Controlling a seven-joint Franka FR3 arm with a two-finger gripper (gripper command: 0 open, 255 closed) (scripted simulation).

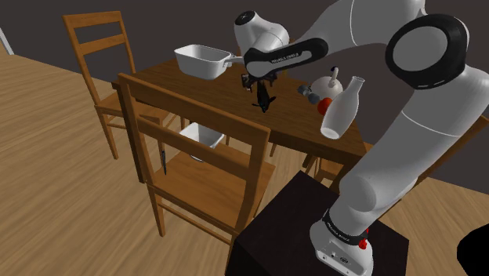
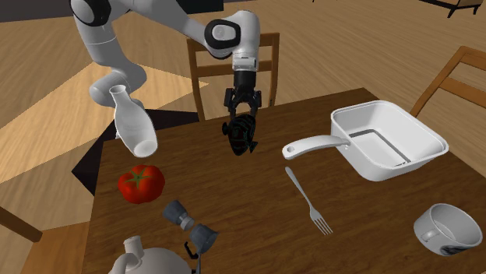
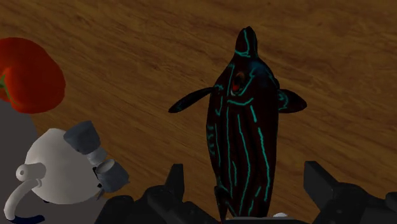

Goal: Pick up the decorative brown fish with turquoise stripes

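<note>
Two black fingers (image 3: 176, 181) stand wide apart at the end of our gripper (image 2: 243, 107), one on each side of the tail of the fish (image 3: 245, 121). From the wrist view, neither seems to touch it. We see the fish as dark brown, almost black, with turquoise stripes. It appears to lie on the wooden table (image 2: 234, 206) directly under the hand, head pointing away from the fingers.

We judge that we are at the end of the approach: the hand is placed over the fish, but the grasp is not yet made. Next we would close squarely on the narrow tail end, then lift straight up. The body tapers there, so it could slip or swing.

Just beyond sit a white teapot (image 3: 54, 168) and a tomato (image 2: 141, 183), near enough to mind. Also nearby lie a fork (image 2: 308, 202) and a white pan (image 2: 385, 140).
</note>
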